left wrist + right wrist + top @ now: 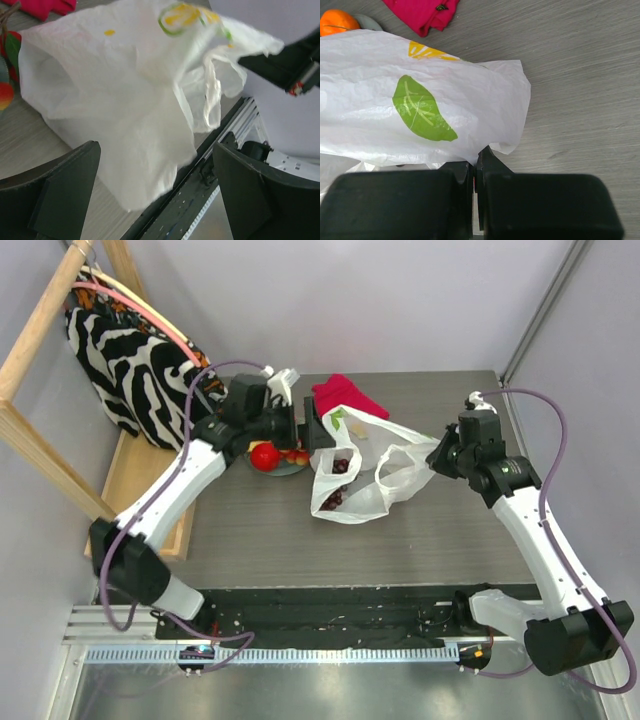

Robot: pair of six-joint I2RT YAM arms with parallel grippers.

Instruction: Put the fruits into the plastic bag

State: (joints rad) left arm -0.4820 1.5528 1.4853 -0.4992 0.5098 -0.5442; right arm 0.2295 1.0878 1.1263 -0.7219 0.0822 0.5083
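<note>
The plastic bag [352,478] lies open in the middle of the table, white with lemon and leaf prints. Dark grapes [341,465] show through it. A red apple [263,456] and small red-yellow fruits [295,454] sit on the grey-green plate [287,470] to the bag's left. My left gripper [314,432] is open at the bag's upper left edge; in the left wrist view the bag [125,100] hangs between its wide-apart fingers [60,190]. My right gripper [434,461] is shut on the bag's right handle. The right wrist view shows the bag's edge [430,105] pinched, with an orange [337,22] at the far left.
A crimson cloth [348,395] lies behind the bag. A zebra-striped fabric bag [125,355] hangs on a wooden rack [40,320] at the left. A black strip and metal rail [330,625] run along the near edge by the arm bases.
</note>
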